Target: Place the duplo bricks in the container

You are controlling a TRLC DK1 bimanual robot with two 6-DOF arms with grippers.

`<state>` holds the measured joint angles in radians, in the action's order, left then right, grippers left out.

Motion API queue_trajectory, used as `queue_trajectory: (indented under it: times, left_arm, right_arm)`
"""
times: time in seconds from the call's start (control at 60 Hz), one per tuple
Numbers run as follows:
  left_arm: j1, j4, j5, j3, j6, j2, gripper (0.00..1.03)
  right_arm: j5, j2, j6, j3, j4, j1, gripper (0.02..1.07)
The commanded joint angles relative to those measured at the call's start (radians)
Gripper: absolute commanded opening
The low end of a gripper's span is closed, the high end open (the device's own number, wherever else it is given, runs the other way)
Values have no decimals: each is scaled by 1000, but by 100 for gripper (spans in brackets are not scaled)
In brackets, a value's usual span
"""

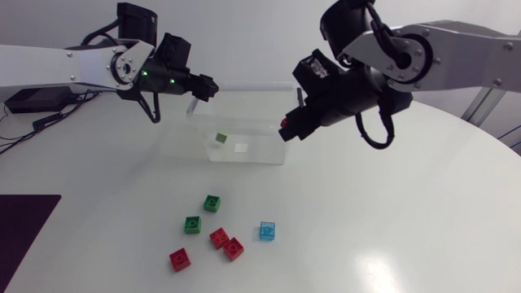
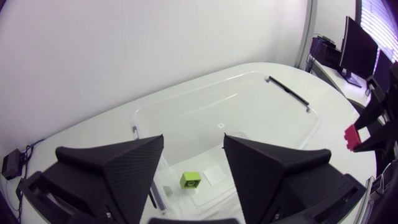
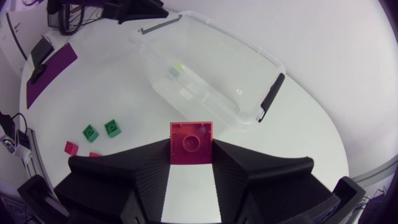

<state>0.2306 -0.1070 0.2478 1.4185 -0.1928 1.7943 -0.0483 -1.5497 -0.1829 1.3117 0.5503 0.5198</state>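
Well, nearest me the loose duplo bricks sit on the round white table (image 1: pixel 391 212), all well in front of the clear plastic container (image 1: pixel 260 155): two square green bricks (image 1: pixel 212 203), three red bricks (image 1: pixel 218 237) and, to their right, one translucent blue brick (image 1: pixel 267 231). Inside the container a small lime-green brick (image 1: pixel 221 138) lies on the floor, toward its left end. At the container's right end, by the black handle, the right gripper (image 1: pixel 287 127) has both black wedge fingers clamped on a square red brick (image 3: pixel 191 142), held above the table. I cannot tell whether that brick is over the inside or just outside the end wall, and that is the worry. Let go there, it could clip the rim or the handle and bounce back onto the table; a low pass could also nudge the light container. The right arm comes in from the container's right, bent at the elbow, its wrist tipped down toward that end. Beyond it, the left arm reaches level to the container's far left corner. The left gripper (image 2: pixel 193 143) hangs above that corner with its fingers spread and nothing between them.
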Motion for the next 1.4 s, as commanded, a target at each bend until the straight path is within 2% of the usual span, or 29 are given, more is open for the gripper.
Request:
queue_trajectory:
  times: [0.0, 0.283, 0.55, 0.7, 0.817, 0.867, 0.917, 1.117, 1.383]
  left_arm:
    - [7, -28, -4, -53, 10, -141, 80]
    - [29, -253, 15, -253, -79, -454, 80]
    - [42, -338, 51, -567, -188, -678, 80]
    - [44, -356, 71, -696, -243, -739, 80]
    - [52, -392, 88, -751, -298, -750, 80]
    - [59, -398, 90, -776, -321, -742, 80]
    - [73, -410, 91, -805, -356, -737, 80]
    - [79, -461, 117, -875, -474, -711, 80]
    - [133, -465, 111, -906, -510, -607, 79]
  right_arm:
    - [4, -67, 16, 77, 13, -14, 22]
    - [-12, -214, 16, 270, 14, -52, 23]
    - [-12, -352, 19, 400, 10, -70, 26]
    - [1, -440, 19, 466, 0, -78, 42]
    - [10, -500, 14, 524, 11, -89, 72]
    - [11, -495, 13, 526, 16, -92, 89]
    - [10, -472, 11, 517, 34, -92, 96]
    - [8, -276, -15, 345, 42, -86, 97]
    - [-16, 22, -67, -20, 51, 2, 97]
